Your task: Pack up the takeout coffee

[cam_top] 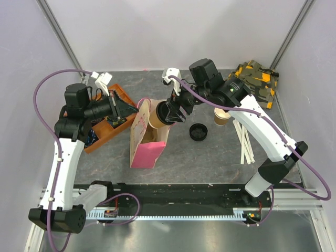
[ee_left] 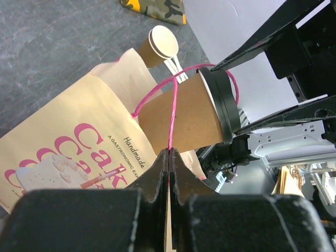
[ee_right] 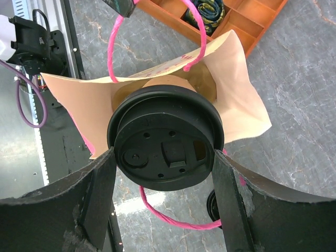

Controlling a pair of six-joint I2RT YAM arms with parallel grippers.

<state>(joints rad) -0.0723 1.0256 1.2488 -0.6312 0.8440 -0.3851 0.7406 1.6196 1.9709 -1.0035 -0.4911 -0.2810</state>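
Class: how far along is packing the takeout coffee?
Done: the tan paper cup wears its black lid. The left gripper pinches the pink cord handle of the cream paper bag. In hand: the right gripper holds the cup at the bag's mouth. Remaining: lower it inside, release.

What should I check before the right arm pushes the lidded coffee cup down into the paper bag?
1. Lid seated on the takeout coffee: not ok, the cup's white rim shows under it on one side.
2. Right fingers gripping the cup: ok, one on each side of the lid.
3. Left fingers shut on the pink handle: ok, the cord is pinched between them.
4. Paper bag mouth open: ok, it gapes wide behind the cup.
5. Cup aimed into the mouth: ok, its base points into the opening.
6. Handle cords clear of the cup: cannot tell; one cord crosses in front of the cup's side.
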